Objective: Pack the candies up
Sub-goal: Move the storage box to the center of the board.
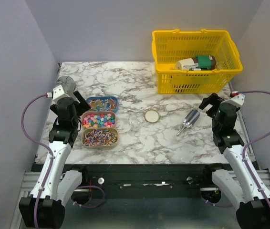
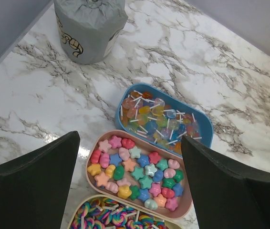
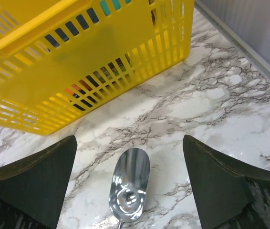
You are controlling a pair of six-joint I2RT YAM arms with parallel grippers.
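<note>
The left wrist view cuts off the nearest of three trays (image 2: 210, 129) and the top of a grey bag (image 2: 91, 28). The right wrist view cuts off the handle of the scoop (image 3: 129, 183), and slats hide most of what the basket (image 3: 92, 71) holds. The candies (image 2: 137, 174) fill the trays by the left edge of the table (image 1: 125, 86), under the left hand (image 2: 130, 138), which is spread wide and holds nothing. The right hand (image 3: 130, 138), equally wide and empty, hangs over the scoop near the right edge. Only the top view shows the lid (image 1: 151, 116), on open marble between trays and scoop
</note>
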